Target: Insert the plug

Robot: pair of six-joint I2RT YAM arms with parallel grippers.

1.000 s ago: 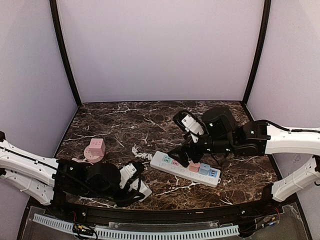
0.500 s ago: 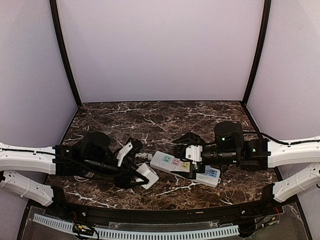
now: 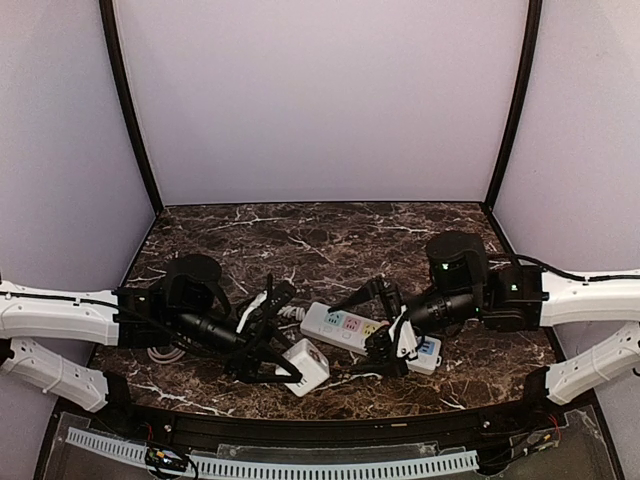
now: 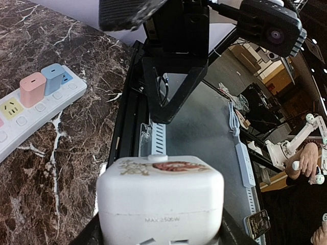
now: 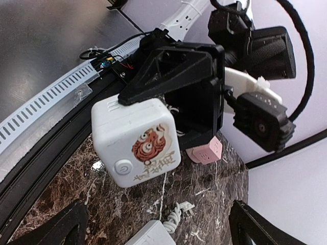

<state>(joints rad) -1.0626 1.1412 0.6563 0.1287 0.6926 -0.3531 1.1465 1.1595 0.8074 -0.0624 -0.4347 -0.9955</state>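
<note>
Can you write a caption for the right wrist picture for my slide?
The left tool grips the white cube adapter near the marble table's front edge.

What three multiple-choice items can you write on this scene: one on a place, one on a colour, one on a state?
1. Where does the power strip lie?
A. On the marble table, between the two arms
B. Against the back wall
C. Lifted in the air by the right arm

2. What colour is the cube adapter that the left end effector holds?
A. Pink
B. White
C. Blue

3. In what state is the right end effector?
A. Open, holding nothing
B. Shut on the power strip
C. Shut on the cube adapter

Answers:
1 A: the top view shows the strip flat on the table.
2 B: both wrist views show a white cube.
3 A: its fingers stand wide apart with nothing between them.
</note>
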